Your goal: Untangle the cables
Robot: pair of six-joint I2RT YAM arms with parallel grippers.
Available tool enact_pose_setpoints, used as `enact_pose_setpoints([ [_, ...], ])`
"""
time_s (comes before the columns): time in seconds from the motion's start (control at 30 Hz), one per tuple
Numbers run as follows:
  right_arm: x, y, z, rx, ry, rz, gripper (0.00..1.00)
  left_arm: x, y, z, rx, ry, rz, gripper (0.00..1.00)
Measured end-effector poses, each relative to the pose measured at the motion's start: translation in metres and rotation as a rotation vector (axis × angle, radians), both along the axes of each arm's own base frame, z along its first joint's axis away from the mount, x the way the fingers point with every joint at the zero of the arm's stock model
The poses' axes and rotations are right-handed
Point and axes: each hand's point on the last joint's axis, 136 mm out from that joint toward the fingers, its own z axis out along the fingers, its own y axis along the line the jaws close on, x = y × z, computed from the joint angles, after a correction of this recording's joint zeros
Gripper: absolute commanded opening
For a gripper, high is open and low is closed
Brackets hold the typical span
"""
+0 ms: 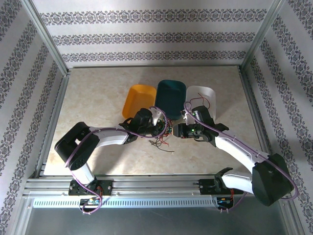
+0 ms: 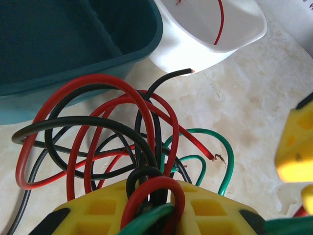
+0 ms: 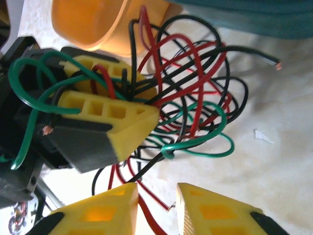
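The cables [image 1: 164,137] are a knot of thin red, black and green wires on the table, in front of the trays. My left gripper [image 1: 159,128] is shut on the cables: in the left wrist view its yellow fingers [image 2: 98,210] pinch a bundle of red, black and green loops [image 2: 151,191]. The rest of the knot [image 2: 98,132] fans out beyond them. My right gripper [image 3: 156,208] faces the knot from the right, jaws narrowly apart. A red cable [image 3: 149,215] runs through the gap along the left finger, not pinched. The left gripper [image 3: 146,95] and the knot [image 3: 195,107] lie just ahead of it.
Three trays stand behind the knot: orange [image 1: 139,100], teal [image 1: 170,95] and white [image 1: 200,95]. A loose red wire [image 2: 221,24] lies in the white tray. The teal tray's wall [image 2: 73,63] is close behind the loops. Bare table stretches left and toward the front.
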Motion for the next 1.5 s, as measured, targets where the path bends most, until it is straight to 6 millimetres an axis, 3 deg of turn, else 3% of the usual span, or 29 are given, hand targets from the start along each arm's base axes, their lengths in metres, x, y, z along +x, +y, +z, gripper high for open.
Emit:
enact_pose_setpoints([
  [0.07, -0.002, 0.003, 0.002, 0.019, 0.01, 0.007, 0.02, 0.0, 0.0, -0.001, 0.003, 0.001, 0.001, 0.0],
  [0.17, -0.003, 0.003, 0.005, 0.031, 0.009, 0.007, 0.0, 0.0, 0.0, -0.003, 0.006, 0.005, 0.002, 0.02],
  [0.37, 0.006, -0.014, 0.026, 0.016, -0.085, -0.072, 0.0, 0.001, 0.001, -0.004, 0.009, 0.005, 0.005, 0.41],
  [0.5, 0.02, -0.048, 0.048, -0.02, -0.182, -0.229, 0.0, 0.004, 0.003, -0.004, 0.012, 0.0, 0.014, 0.52],
  [0.63, 0.032, -0.084, 0.069, -0.06, -0.266, -0.39, 0.0, 0.008, 0.012, -0.006, 0.017, 0.004, 0.036, 0.54],
  [0.9, 0.038, -0.119, 0.082, -0.149, -0.334, -0.562, 0.0, 0.005, 0.02, -0.015, 0.038, 0.031, 0.044, 0.51],
  [1.03, 0.036, -0.14, 0.092, -0.195, -0.383, -0.659, 0.0, 0.004, 0.02, -0.016, 0.036, 0.036, 0.041, 0.45],
  [1.37, 0.02, -0.207, 0.126, -0.351, -0.478, -0.949, 0.0, 0.006, 0.022, -0.016, 0.022, 0.054, 0.047, 0.44],
  [1.5, 0.009, -0.234, 0.14, -0.408, -0.522, -1.071, 0.0, 0.006, 0.022, -0.02, 0.027, 0.063, 0.045, 0.29],
])
